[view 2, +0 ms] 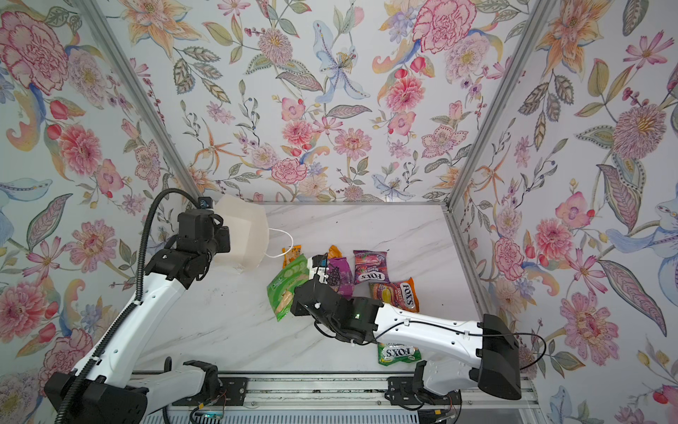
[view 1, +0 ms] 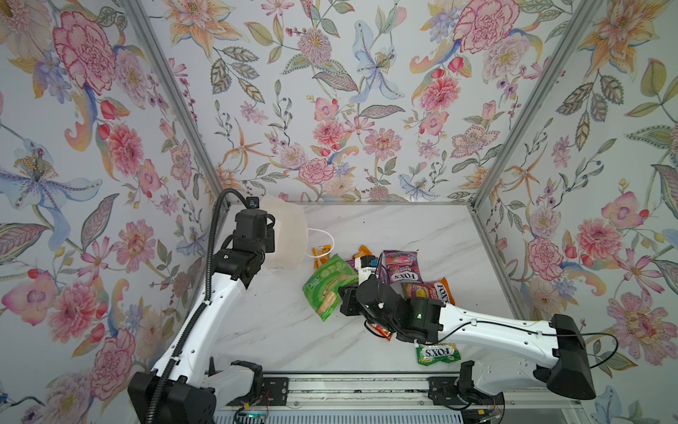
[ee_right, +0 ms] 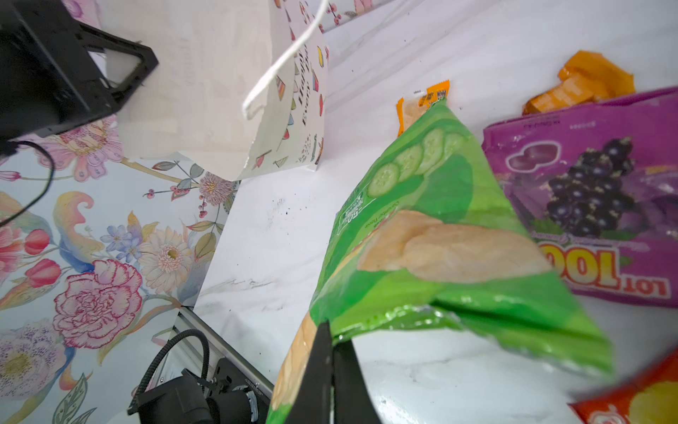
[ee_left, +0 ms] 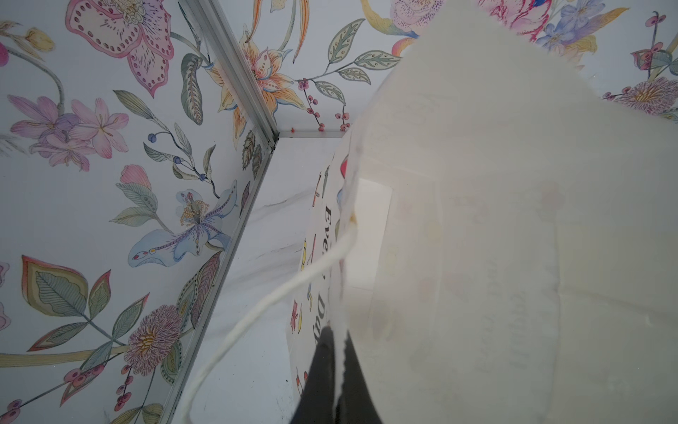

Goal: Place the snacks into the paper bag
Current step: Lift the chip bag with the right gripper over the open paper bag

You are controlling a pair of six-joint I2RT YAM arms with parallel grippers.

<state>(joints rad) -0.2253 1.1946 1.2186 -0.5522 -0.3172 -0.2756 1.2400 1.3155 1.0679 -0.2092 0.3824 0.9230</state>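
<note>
The white paper bag (view 1: 288, 235) (view 2: 244, 231) stands at the back left with its mouth open. My left gripper (ee_left: 338, 339) is shut on its rim, and one cord handle (ee_left: 257, 312) hangs loose. My right gripper (ee_right: 332, 339) is shut on an edge of the large green chip bag (ee_right: 433, 235) (view 1: 328, 286), whose gripped end is lifted off the table. The other snacks lie nearby: a purple grape pack (ee_right: 587, 191) (view 2: 339, 275), three Fox's bags (view 1: 401, 266) (view 1: 429, 290) (view 1: 438, 354), two small orange packs (view 1: 323, 255) (view 1: 365, 251), and a red pack (view 1: 379, 330) partly under my right wrist.
The white marble table (view 1: 279, 330) is walled on three sides by flowered panels with metal corner posts (view 1: 488, 183). A metal rail (view 1: 348, 389) carries both arm bases along the front edge. The snacks cluster right of the middle.
</note>
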